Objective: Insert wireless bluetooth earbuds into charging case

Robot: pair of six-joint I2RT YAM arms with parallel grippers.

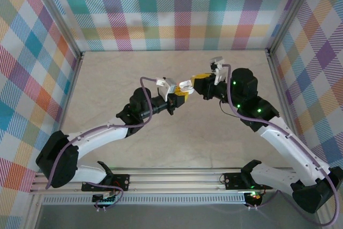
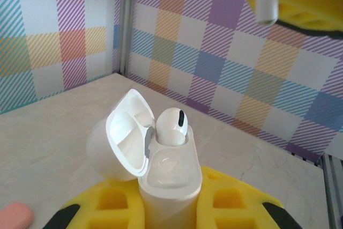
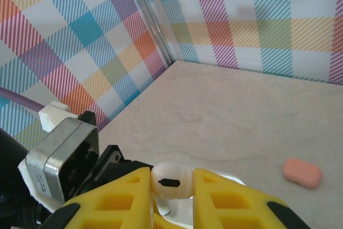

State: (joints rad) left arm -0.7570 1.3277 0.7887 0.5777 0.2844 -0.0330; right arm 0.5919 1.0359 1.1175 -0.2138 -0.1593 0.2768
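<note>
Yellow-padded fingers of the right gripper [image 3: 171,187] are pinched on a white earbud [image 3: 169,178], its rounded head with the dark slot sitting between the pads. Seen from the left wrist, its stem hangs down from that gripper at the upper right, off to one side of the case and not yet above it.

Facing it, the left gripper [image 2: 171,199] is clamped around the body of the white charging case [image 2: 167,186] and holds it upright. The lid [image 2: 126,132] is swung fully open to the side. A second white earbud [image 2: 171,124] already sits in the far socket, and the near socket [image 2: 167,165] is empty. Both grippers meet in the air above the middle of the table [image 1: 161,68].

A salmon-pink rounded block [image 3: 303,172] lies on the table top, well apart from both grippers.

The step in hand looks like seating the second white bud. The next move probably calls for bringing the stem over the empty socket, pointing it straight down, and lowering it without knocking the seated bud or the lid.
</note>
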